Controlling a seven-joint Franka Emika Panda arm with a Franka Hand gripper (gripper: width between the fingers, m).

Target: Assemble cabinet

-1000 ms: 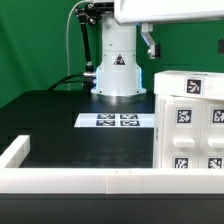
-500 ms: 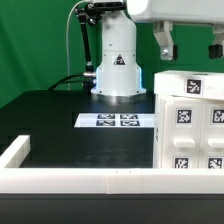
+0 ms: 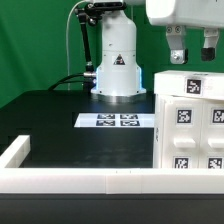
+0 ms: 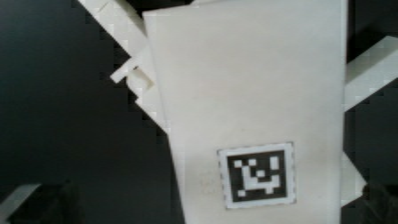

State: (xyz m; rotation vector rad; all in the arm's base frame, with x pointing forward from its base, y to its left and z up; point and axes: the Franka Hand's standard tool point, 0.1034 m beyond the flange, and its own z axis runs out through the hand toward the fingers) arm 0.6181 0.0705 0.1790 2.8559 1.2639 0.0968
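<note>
The cabinet, a large white box with black-and-white square tags on its top and front, stands at the exterior view's right. My gripper hangs just above its top face, with its two silver-grey fingers spread apart and nothing between them. In the wrist view the cabinet's white top fills the middle, and one square tag on it shows clearly. No drawer blocks separate from the cabinet are in view.
The marker board lies flat on the black table in front of the robot base. A long low white rail runs along the table's front edge and turns back at the exterior view's left.
The gripper has moved slightly toward the exterior view's right and lower, staying above the cabinet. The cabinet has not moved.
</note>
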